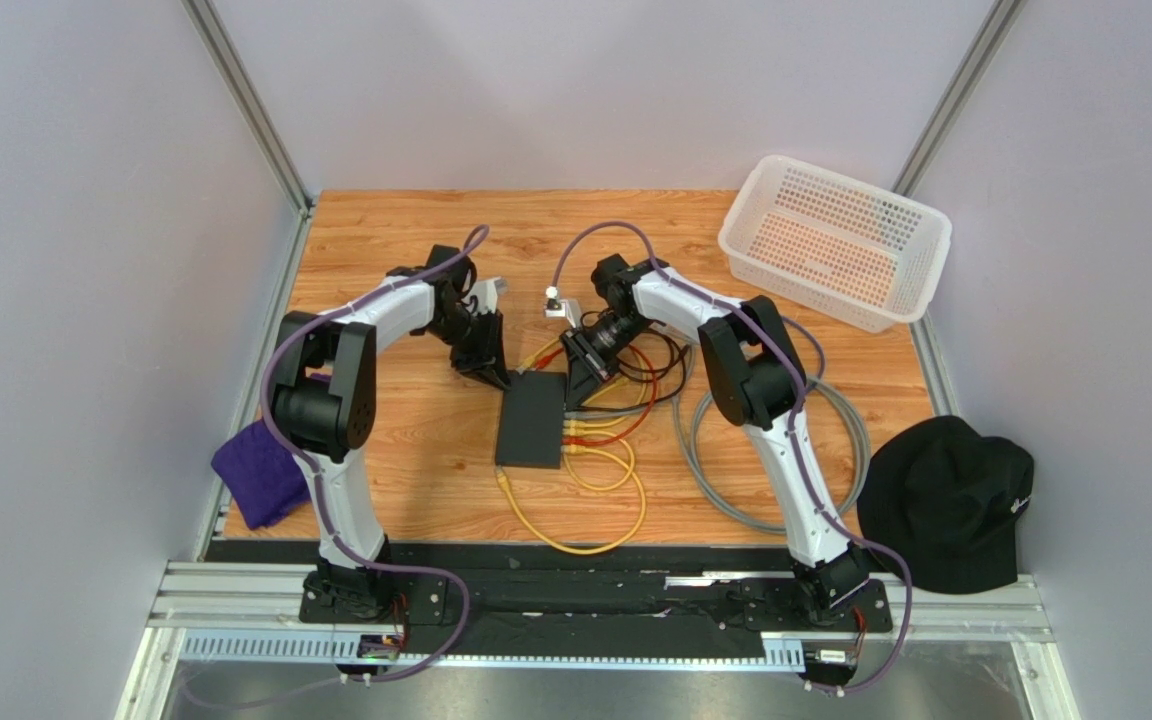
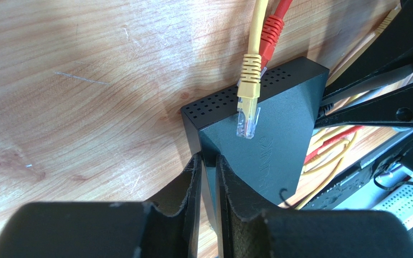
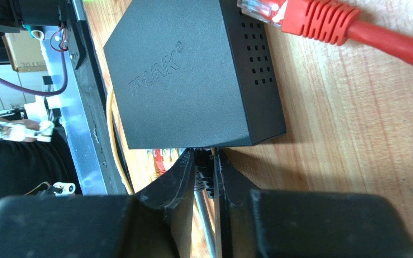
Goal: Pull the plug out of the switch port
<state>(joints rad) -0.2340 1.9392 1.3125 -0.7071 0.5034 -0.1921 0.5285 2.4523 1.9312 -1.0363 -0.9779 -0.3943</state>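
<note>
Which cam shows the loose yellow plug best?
Left wrist: the yellow plug sits mid-frame, close up, clear tip free, over the switch. Top external: too small to pick out among the cables. Right wrist misses it; only a red plug shows.

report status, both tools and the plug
Left tool shut at the switch corner. Right tool pinched on the plug at the port edge, not yet out. Loose yellow plug lies on the switch, red plug beside it; neither blocks the pull.
</note>
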